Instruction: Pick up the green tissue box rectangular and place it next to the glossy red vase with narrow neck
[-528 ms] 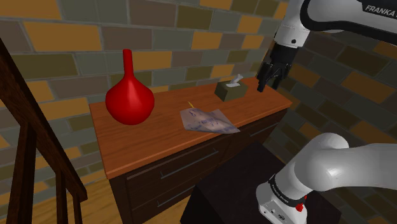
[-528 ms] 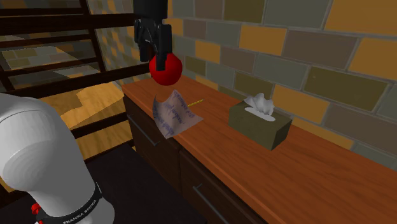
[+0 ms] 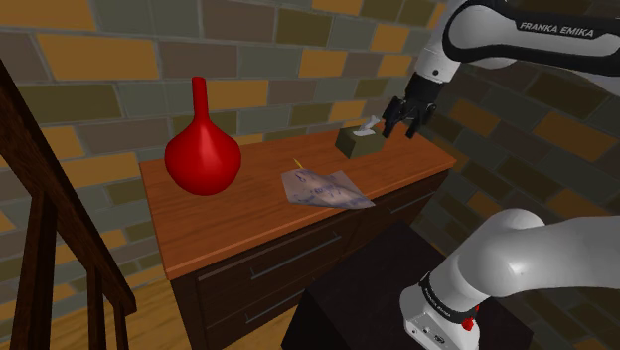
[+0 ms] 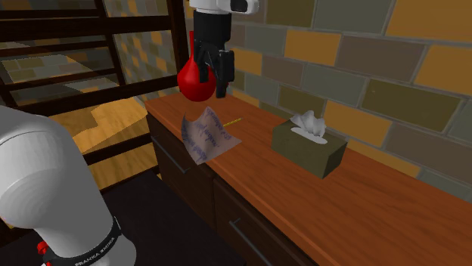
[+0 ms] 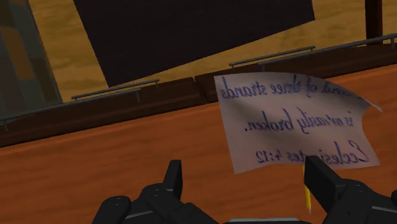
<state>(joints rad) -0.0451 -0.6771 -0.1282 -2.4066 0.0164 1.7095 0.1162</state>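
In the shoulder view, your black two-finger gripper (image 3: 402,119) hovers high up, clear of the olive-green rectangular tissue box (image 3: 360,142) on the brown wooden dresser (image 3: 229,224), well apart from the glossy red narrow-necked vase (image 3: 202,154). In the second exterior view, nothing touches the box (image 4: 310,147). In the wrist view, the fingers (image 5: 172,181) are spread and empty, probably readied for grasping.

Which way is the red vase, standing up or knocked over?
Standing up. The vase rests on its round bottom on the dresser, thin neck pointing straight up.
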